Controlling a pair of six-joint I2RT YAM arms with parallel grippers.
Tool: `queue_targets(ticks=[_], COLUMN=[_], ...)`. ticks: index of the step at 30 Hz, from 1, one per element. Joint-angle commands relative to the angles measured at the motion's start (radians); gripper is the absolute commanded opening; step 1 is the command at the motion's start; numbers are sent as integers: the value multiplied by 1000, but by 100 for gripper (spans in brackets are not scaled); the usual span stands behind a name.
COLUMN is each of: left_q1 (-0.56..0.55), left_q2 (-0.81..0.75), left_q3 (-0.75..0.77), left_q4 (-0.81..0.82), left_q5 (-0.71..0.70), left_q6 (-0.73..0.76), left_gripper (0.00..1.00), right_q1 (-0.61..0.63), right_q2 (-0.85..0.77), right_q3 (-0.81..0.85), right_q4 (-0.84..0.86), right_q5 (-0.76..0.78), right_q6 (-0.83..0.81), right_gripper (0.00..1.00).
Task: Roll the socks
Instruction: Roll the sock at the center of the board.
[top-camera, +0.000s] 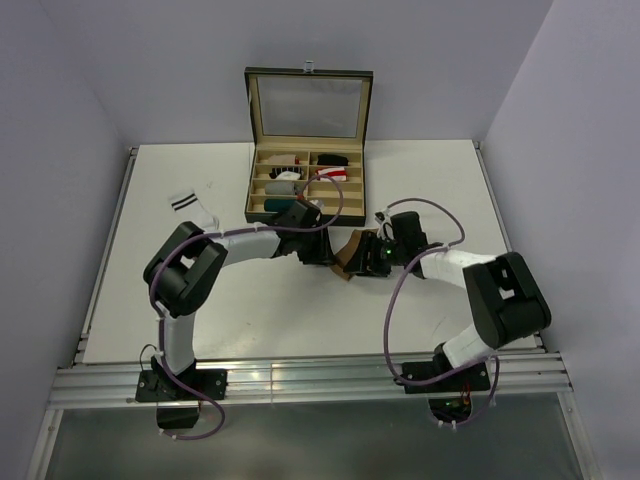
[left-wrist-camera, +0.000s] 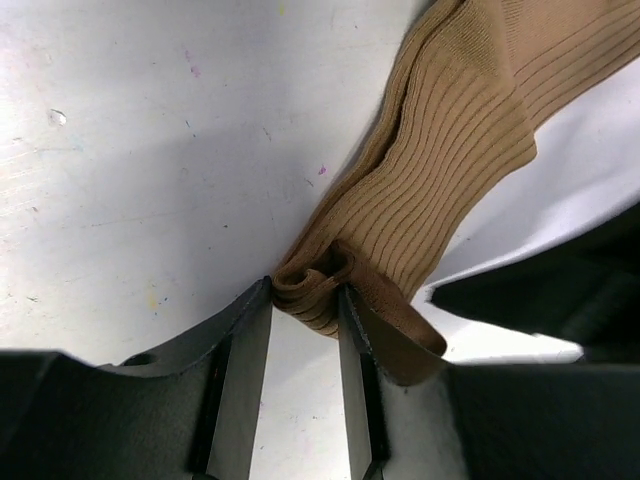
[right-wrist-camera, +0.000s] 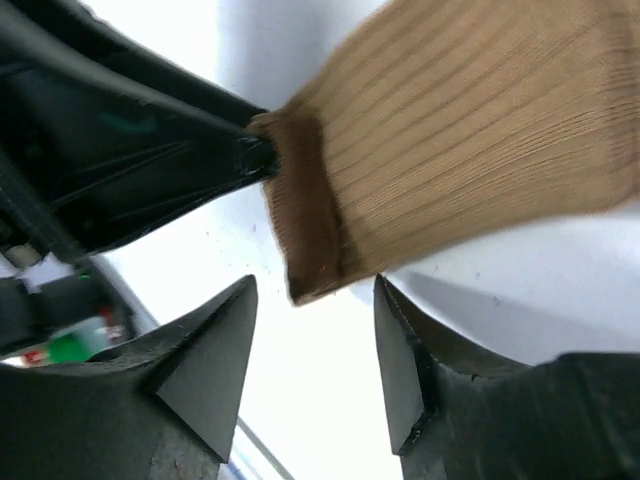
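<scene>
Table (top-camera: 300, 320), white, rectangular: the far edge meets the back wall, the left and right edges run along metal rails close to the side walls, and the near edge carries the rail where both arm bases are bolted. Open room: the near middle strip between the bases, the far right corner and the near left margin. Box (top-camera: 308, 105), lid raised, stands at far centre, its front wall just beyond the wrist of the left arm (top-camera: 255, 243). Its compartments hold small bundles, and a red-and-white striped sock (top-camera: 337, 173) lies on the right side. White sock (top-camera: 192, 209), dark cuff stripes, lies flat on the table left of the box, near the left arm's elbow and touching neither arm. Tan sock (top-camera: 345, 262), ribbed, is at the table's centre, stretched between the two wrists. Left jaws: narrow, pinched on the folded end of the tan sock, just above the table. Right arm (top-camera: 450, 265) reaches in from the right. Right jaws: apart, gripping nothing, the sock's cuff edge hanging at their tips. Walls: plain, pale, closing in three sides.
</scene>
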Motion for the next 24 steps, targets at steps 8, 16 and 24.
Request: queue_targets(ticks=[8,16,24], left_q1=[-5,-5,-5], left_q2=[55,50,53], left_q3=[22,42,53], left_q4=[-131,-156,-162], left_q5=[-84,-84,-79], left_q6=[79,95,94], left_gripper=[39,39,39], right_q1=[194,317,392], right_q2=[-264,-192,-107], right_q3=[82,103,122], right_q4=[-173,-190,-165], right_q5=[524,668,756], right_q6=[-178,-234,-257], right_gripper=[61,60,59])
